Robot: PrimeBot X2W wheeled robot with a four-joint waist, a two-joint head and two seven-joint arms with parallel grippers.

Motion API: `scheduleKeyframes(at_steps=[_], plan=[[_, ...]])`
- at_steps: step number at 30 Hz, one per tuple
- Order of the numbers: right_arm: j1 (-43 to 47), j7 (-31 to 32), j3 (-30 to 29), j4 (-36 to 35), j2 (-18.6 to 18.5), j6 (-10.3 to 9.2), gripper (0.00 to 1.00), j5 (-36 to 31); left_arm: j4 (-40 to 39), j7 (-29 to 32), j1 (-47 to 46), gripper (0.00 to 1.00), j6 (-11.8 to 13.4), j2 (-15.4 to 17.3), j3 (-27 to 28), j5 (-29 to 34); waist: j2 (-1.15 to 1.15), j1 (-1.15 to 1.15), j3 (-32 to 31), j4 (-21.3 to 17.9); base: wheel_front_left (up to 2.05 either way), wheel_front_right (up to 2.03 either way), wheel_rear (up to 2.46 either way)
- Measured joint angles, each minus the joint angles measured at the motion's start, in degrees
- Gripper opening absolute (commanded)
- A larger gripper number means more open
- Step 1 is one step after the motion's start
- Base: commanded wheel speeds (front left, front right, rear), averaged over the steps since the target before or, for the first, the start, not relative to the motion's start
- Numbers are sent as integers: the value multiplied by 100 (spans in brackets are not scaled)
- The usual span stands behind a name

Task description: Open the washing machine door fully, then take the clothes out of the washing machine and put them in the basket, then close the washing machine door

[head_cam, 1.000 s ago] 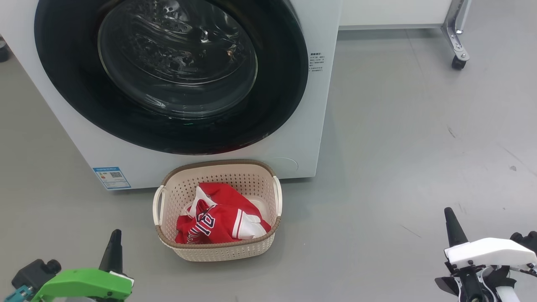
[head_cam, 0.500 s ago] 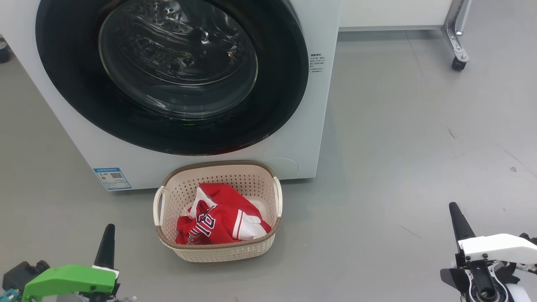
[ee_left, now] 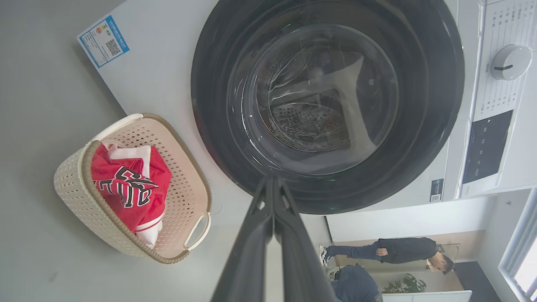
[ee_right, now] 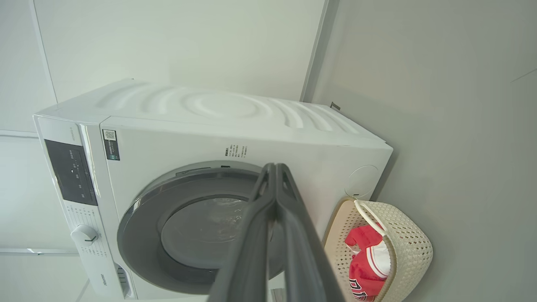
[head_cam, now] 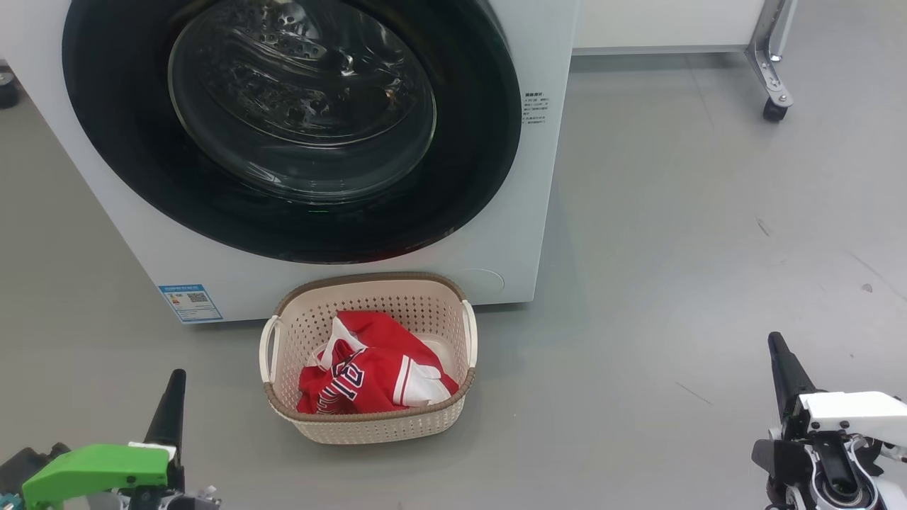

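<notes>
Your left pincer (head_cam: 175, 382) and your right pincer (head_cam: 779, 350) are both pressed shut and hold nothing, well apart from each other above the floor (head_cam: 673, 248). The basket (head_cam: 368, 428) stands on the floor ahead of them, between the two but nearer to the left pincer, and the clothes (head_cam: 368, 375) lie inside it. Further ahead of the pincers, just behind the basket, the washer (head_cam: 542, 184) has its door (head_cam: 468, 142) closed flat on the front.
</notes>
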Motion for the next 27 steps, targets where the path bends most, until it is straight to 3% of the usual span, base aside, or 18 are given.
scheduleKeyframes(at_steps=[7, 27], plan=[[-81, 108, -148, 34, 37, 63, 0, 439, 15, 124, -79, 0, -57, -19, 119, -477, 0, 0, -9, 2, 0, 0, 0], [-93, 108, -166, 57, 43, 68, 0, 499, 21, 124, -88, 0, -57, -29, 140, -485, 0, 0, -9, 2, 0, 0, 0]])
